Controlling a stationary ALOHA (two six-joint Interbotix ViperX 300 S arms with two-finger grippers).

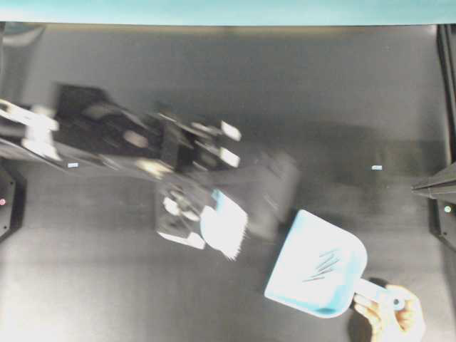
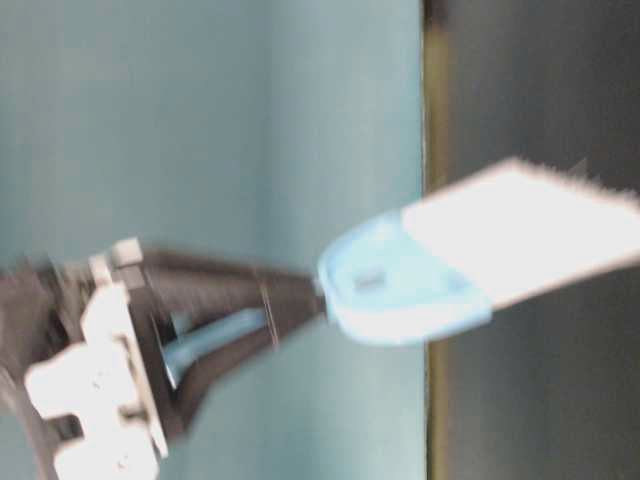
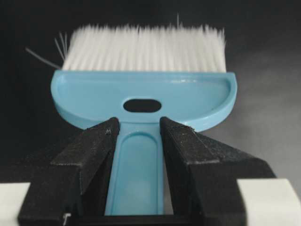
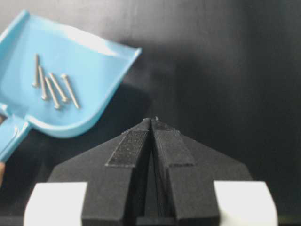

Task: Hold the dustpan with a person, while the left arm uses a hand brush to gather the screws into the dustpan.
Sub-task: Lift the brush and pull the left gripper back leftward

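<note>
The light blue dustpan [image 1: 317,265] lies at the front right of the black table, and a person's hand [image 1: 390,315] holds its handle. Several grey screws [image 1: 325,265] lie inside it; they also show in the right wrist view [image 4: 51,87] in the dustpan [image 4: 89,61]. My left gripper [image 1: 203,222] is shut on the handle of the hand brush [image 1: 225,226], left of the dustpan's mouth and apart from it. In the left wrist view my left gripper [image 3: 138,126] clamps the brush [image 3: 141,89] with its bristles pointing away. My right gripper [image 4: 152,121] is shut and empty, and sits at the right edge [image 1: 434,187].
A small white tag [image 1: 377,167] lies on the table at the right. Another tag [image 1: 73,164] shows at the left by my left arm. The teal wall [image 1: 228,11] runs along the back edge.
</note>
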